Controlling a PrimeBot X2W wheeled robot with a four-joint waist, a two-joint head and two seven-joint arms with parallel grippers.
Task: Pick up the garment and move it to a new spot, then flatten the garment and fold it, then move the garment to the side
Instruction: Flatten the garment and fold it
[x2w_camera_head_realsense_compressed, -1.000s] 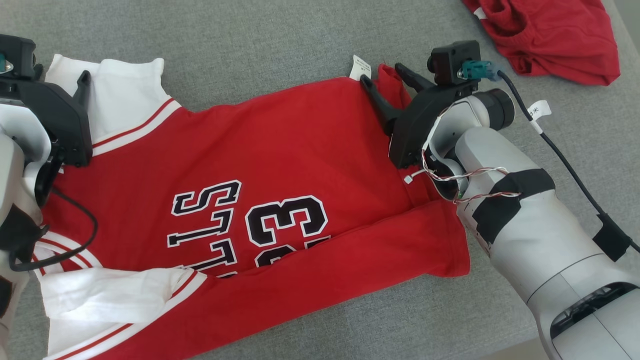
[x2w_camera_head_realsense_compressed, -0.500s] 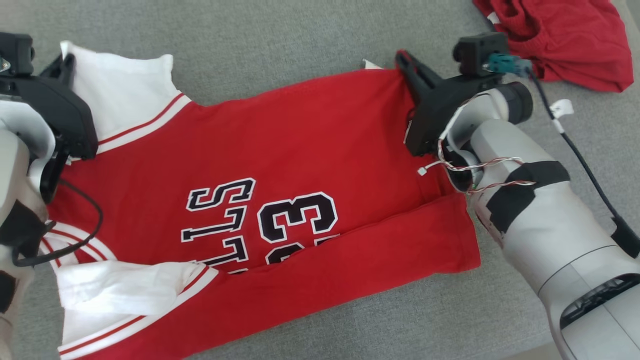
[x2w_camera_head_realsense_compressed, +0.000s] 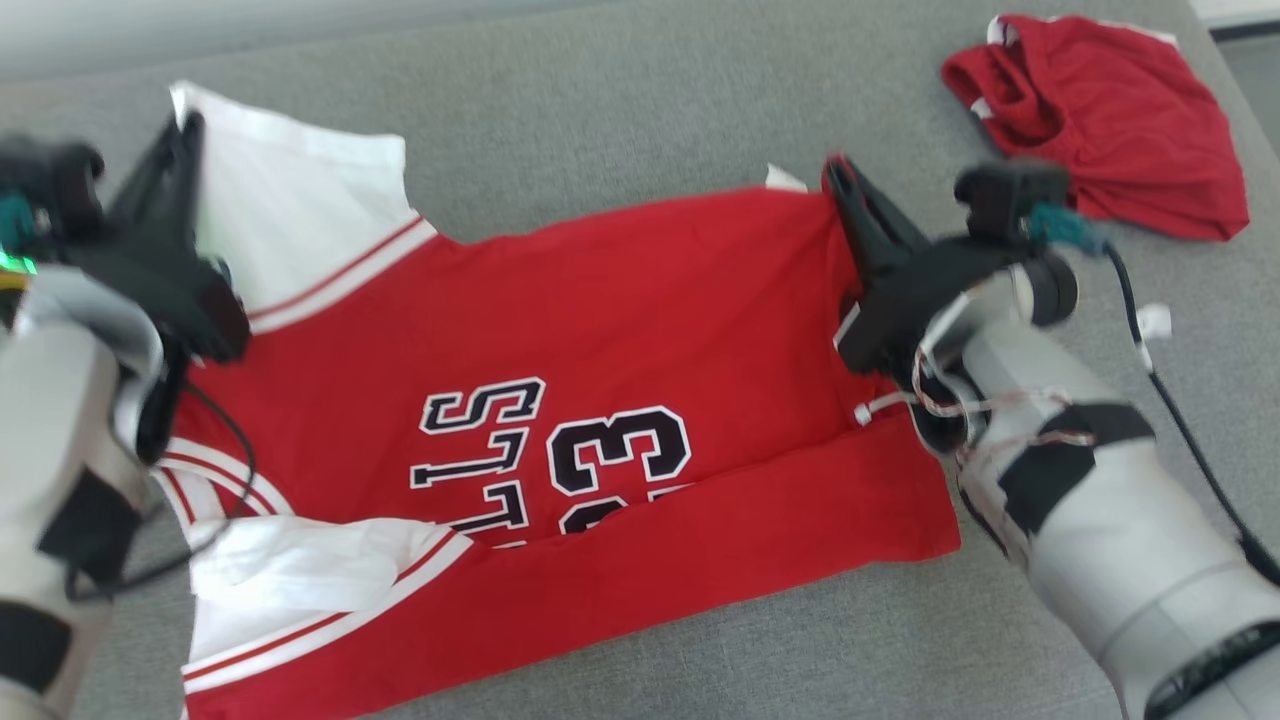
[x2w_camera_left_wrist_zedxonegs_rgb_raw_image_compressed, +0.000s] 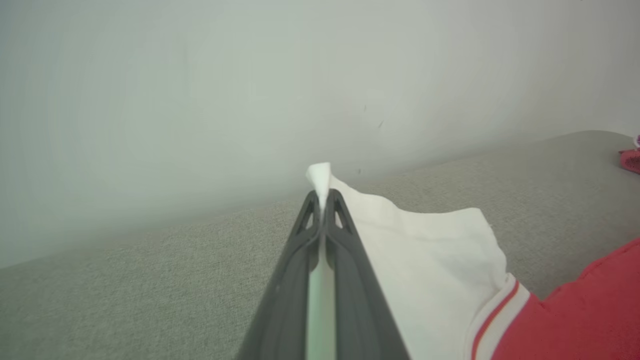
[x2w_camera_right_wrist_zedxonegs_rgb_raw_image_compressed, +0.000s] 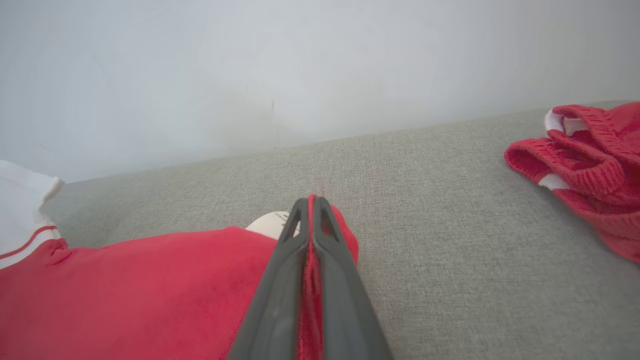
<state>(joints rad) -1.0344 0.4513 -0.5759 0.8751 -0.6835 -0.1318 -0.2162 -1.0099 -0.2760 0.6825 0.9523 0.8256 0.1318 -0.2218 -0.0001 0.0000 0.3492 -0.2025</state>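
Two grippers pinch one red jersey (x2w_camera_head_realsense_compressed: 640, 320) spread across a grey padded surface (x2w_camera_head_realsense_compressed: 620, 110) below a pale wall (x2w_camera_left_wrist_zedxonegs_rgb_raw_image_compressed: 200, 90). At far left, the left gripper (x2w_camera_head_realsense_compressed: 188, 125) has its two dark fingers pressed together on the far corner of one white sleeve (x2w_camera_head_realsense_compressed: 300, 190), a tuft of white cloth poking out past the tips. The jersey lies mid-surface, its black-and-white lettering (x2w_camera_head_realsense_compressed: 550, 455) facing up. Its near edge is folded over in one long red band (x2w_camera_head_realsense_compressed: 720, 530), which partly covers the lettering. A second white sleeve (x2w_camera_head_realsense_compressed: 290, 575) lies bunched at the near left. At the jersey's far right corner, beside one small white label (x2w_camera_head_realsense_compressed: 785, 178), the right gripper (x2w_camera_head_realsense_compressed: 838, 170) is clamped tight on the red hem. Well apart at far right lies one more red garment (x2w_camera_head_realsense_compressed: 1110, 110), crumpled.
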